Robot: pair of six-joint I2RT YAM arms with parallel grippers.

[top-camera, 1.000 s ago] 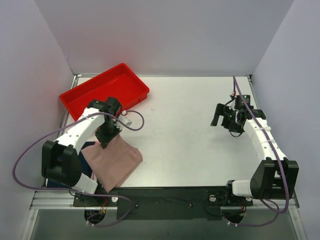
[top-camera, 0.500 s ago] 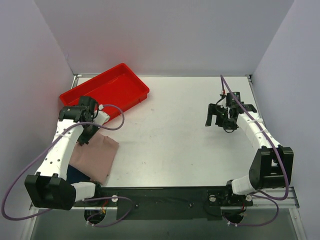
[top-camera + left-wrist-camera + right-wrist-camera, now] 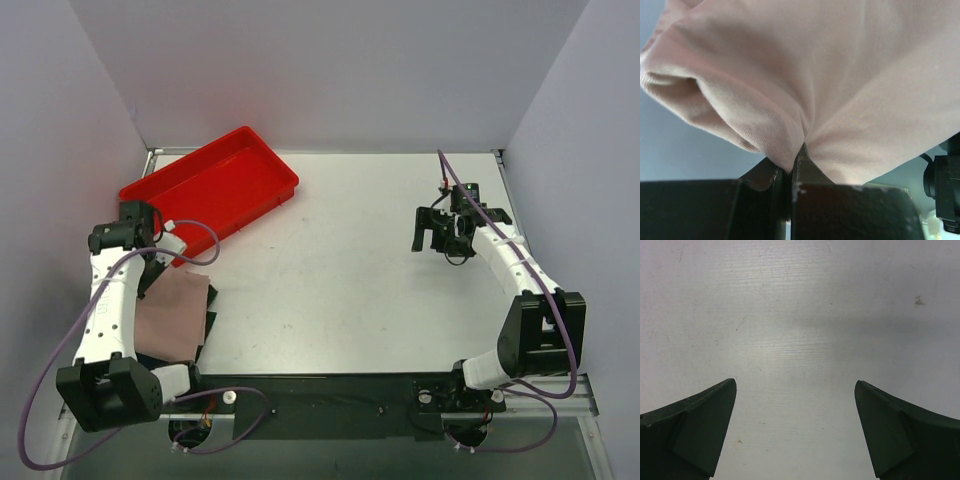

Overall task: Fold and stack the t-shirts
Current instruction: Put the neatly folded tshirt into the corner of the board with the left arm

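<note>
Pink t-shirt (image 3: 172, 315) has moved left in the overhead view. Over the last second my left arm hauled it from mid-left of the tabletop (image 3: 350, 290) to the near left corner. It now lies over the navy t-shirt (image 3: 206, 322), just short of the red tray (image 3: 215, 185), so I judge the stack nearly made. That arm is drawn back along the left edge, with the left hand (image 3: 152, 268) at the shirt's far edge. The right hand (image 3: 432, 232) hangs well apart.

In the left wrist view, the left hand (image 3: 790, 172) is pinched tight on a gathered fold of the pink t-shirt (image 3: 840, 75).

In the right wrist view, the right hand (image 3: 795, 385) is spread wide over bare tabletop (image 3: 800, 315), holding nothing.
</note>
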